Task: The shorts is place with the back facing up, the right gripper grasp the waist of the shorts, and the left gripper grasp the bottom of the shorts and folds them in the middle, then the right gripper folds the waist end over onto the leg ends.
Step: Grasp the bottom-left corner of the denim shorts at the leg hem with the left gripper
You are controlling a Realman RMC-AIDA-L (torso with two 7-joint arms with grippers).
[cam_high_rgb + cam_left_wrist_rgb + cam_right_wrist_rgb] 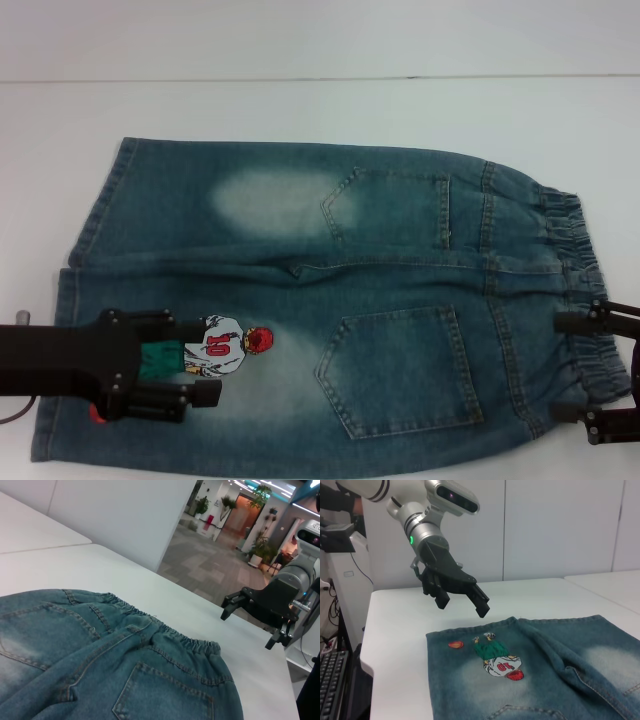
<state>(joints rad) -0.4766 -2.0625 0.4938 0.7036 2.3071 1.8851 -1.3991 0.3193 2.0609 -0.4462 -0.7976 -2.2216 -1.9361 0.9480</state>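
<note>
Head view showed a white table (pixel 300 110) with one pair of shorts (pixel 400 300) spread flat, two back pockets up. The left gripper (pixel 205 375) hovered open over the leg ends (pixel 75 300), the right gripper (pixel 570 365) open at the waist (pixel 575 290), both empty. Left wrist view showed an office hallway (pixel 220 555) with potted plants. Right wrist view showed a wall (pixel 555 525) and a keyboard (pixel 332 685).

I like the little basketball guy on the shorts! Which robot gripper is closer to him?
Left. The left gripper hovers open right over the cartoon player, near the leg hems. The right gripper is open at the far end, by the waistband.
</note>
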